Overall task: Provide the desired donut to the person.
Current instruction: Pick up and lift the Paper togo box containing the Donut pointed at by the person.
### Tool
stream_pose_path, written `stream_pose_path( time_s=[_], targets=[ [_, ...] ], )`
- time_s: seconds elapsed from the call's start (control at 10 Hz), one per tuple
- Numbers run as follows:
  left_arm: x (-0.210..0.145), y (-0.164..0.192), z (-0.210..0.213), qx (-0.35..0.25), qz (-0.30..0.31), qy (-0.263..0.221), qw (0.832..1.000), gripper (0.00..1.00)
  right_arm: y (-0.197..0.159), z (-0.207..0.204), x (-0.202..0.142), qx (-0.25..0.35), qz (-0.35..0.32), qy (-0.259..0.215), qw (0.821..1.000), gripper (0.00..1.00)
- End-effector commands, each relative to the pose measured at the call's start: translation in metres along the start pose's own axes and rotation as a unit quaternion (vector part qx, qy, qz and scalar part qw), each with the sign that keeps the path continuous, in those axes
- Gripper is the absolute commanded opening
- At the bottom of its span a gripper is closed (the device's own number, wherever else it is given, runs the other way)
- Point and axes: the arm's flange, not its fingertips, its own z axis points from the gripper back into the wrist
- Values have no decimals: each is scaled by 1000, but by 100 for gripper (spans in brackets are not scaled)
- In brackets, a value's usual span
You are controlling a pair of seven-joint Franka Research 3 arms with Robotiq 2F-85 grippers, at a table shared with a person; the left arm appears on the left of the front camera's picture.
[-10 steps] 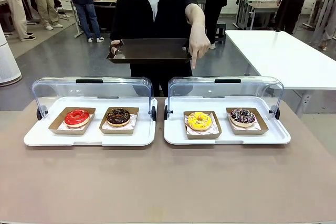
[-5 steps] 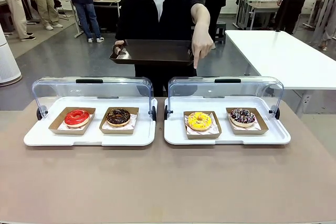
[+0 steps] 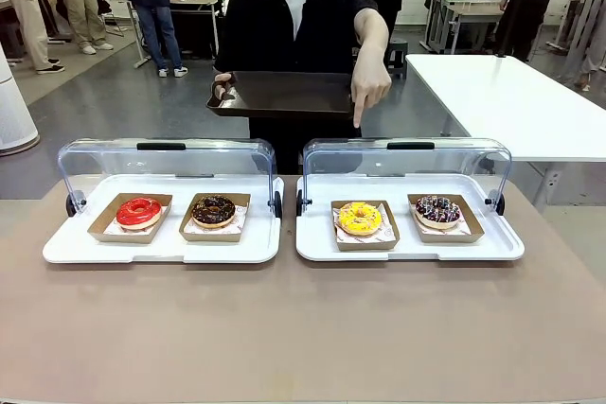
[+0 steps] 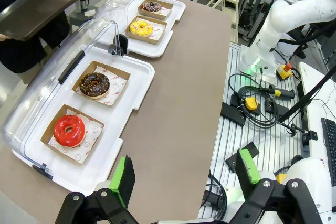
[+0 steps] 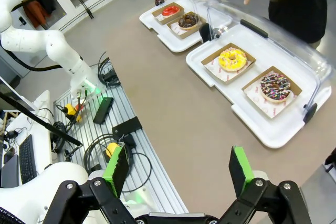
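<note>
1. The yellow donut point(image 3: 360, 218) sits in its own little cardboard box point(image 3: 365, 245) on the white tray point(image 3: 409, 251) on the robot's right side, in the spot nearer the middle of the table point(image 3: 303, 328)
2. Just beside it on the same tray, toward the outer end, is a sprinkle donut point(image 3: 437, 209) in another box, and the two boxes aren't touching
3. That tray's clear lid point(image 3: 407, 160) is flipped up and stands along the far edge
4. The person point(image 3: 294, 26) stands at the far side of the table. Their pointing hand point(image 3: 369, 82) has the index finger aimed straight down above the lid, roughly in line with the yellow donut (the fingertip isn't touching anything)
5. Their other hand point(image 3: 223, 88) holds a dark serving tray point(image 3: 284, 94) level in front of their body
6. On the robot's left is a second white tray point(image 3: 161, 251) with its second lid point(image 3: 166, 163) up too. It holds a red donut point(image 3: 139, 211) and a chocolate donut point(image 3: 213, 209), each in its own box
7. The left gripper point(image 4: 185, 170) hangs high over the near table edge, green pads spread wide with nothing between them, well apart from the donuts
8. The right gripper point(image 5: 178, 166) is much the same: jaws wide, holding nothing, up above the near side of the table
</note>
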Motion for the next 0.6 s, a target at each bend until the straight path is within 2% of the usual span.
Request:
stream_pose_path(
  time_s=[0.0,0.5],
  targets=[
    [1,-2,1,-2,-7,-5,1000,100,-1,1,3,4,7,-11,1000,100],
    [1,-2,1,-2,-7,-5,1000,100,-1,1,3,4,7,-11,1000,100]
  ],
)
